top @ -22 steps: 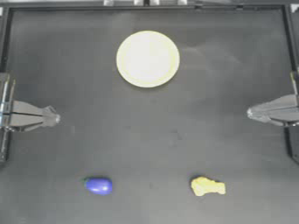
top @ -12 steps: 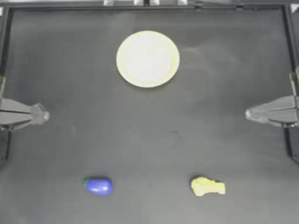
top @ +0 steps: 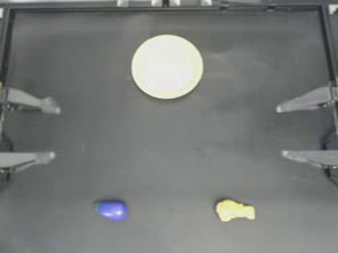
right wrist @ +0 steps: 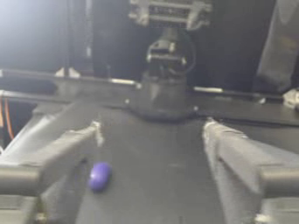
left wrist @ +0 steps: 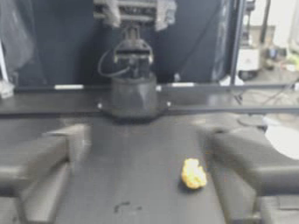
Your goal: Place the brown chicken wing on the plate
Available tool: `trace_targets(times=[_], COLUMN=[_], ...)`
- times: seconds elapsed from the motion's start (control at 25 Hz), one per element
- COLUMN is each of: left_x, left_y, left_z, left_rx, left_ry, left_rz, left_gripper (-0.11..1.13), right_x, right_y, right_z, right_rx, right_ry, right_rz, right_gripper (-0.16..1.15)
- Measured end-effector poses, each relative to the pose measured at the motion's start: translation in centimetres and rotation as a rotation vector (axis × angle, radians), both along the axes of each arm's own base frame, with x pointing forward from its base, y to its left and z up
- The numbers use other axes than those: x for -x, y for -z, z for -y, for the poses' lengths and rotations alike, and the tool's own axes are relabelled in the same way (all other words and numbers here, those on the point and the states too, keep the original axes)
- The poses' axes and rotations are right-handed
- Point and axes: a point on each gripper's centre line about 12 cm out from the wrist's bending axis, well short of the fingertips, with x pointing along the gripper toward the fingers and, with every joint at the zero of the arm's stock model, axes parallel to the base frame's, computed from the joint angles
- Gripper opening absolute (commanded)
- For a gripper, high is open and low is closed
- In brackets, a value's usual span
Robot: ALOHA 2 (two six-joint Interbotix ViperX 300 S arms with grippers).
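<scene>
the left end effector point(top: 49, 131) and right end effector point(top: 282, 131) each had two grey tapered fingers; black cables looped above each arm's dark rounded base.

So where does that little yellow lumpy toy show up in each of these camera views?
Top view: the brown chicken wing lies near the lower edge, right of centre.
Left wrist view: it sits on the table between that arm's own jaws, nearer one of them.
Right wrist view: not in it; only the blue eggplant shows.
Shared landmark: the blue eggplant, level with the wing in the top view.
</scene>
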Motion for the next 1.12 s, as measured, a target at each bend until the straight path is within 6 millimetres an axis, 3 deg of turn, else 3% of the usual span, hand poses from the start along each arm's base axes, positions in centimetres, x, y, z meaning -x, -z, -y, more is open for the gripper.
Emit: trace_targets(times=[0.24, 0.44, 0.72, 1.12], left_x=[-0.1, -0.1, -0.2, -0.2], left_y=[0.4, 0.8, 0.9, 1.0], left_z=[0.0, 0.0, 0.0, -0.4], left_rx=[-0.002, -0.002, -0.002, 0.001], left_ry=[0.000, -0.002, -0.002, -0.020], left_rz=[-0.035, -0.063, -0.075, -0.098], left_gripper=[1.02, 1.02, 1.02, 1.02], right_x=[-0.3, -0.7, -2.1, -5.1], right_y=[-0.1, -1.1, -1.0, 0.1], right_z=[0.2, 0.0, -0.5, -3.6], right_rx=[-0.038, -0.121, -0.182, -0.138], right_ry=[0.013, 0.018, 0.011, 0.007], right_rz=[-0.107, -0.335, -0.634, -0.908], right_gripper=[1.01, 1.01, 1.01, 1.01])
